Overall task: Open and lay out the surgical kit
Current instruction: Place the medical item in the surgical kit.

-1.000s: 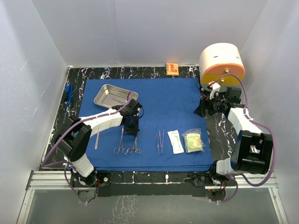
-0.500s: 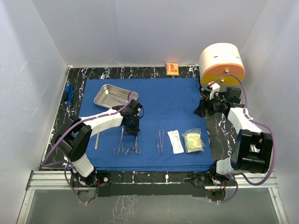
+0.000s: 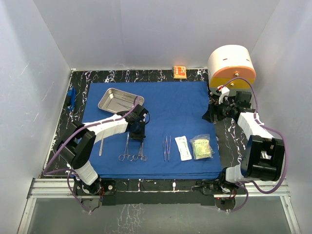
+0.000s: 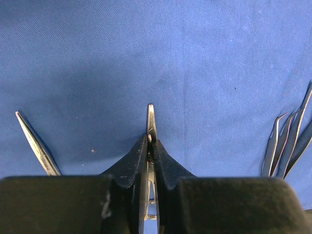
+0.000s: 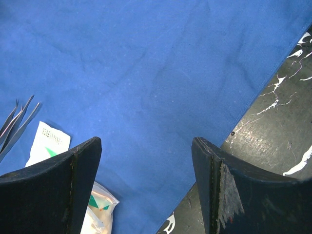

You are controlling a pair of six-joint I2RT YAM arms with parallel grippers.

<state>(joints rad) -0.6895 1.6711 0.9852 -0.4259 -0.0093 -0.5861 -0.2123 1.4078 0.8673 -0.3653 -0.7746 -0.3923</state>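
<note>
The surgical kit's blue drape (image 3: 175,107) lies spread flat on the table. The steel tray (image 3: 117,99) sits at its far left corner. In the top view my left gripper (image 3: 138,130) is low over the drape. It is shut on the tip end of ring-handled forceps (image 3: 141,150), whose steel tip (image 4: 150,117) pokes out between the fingers. A second pair of forceps (image 3: 126,148) lies just to its left. Tweezers (image 3: 166,147), a white packet (image 3: 183,147) and a yellowish packet (image 3: 202,147) lie in a row to the right. My right gripper (image 3: 214,113) hangs open over the drape's right edge (image 5: 243,112), holding nothing.
A slim metal instrument (image 3: 101,145) lies by the drape's left edge. A cream-and-orange cylinder (image 3: 231,63) stands at the back right, right behind my right arm. A small orange box (image 3: 180,71) sits at the back edge. White walls close in on three sides.
</note>
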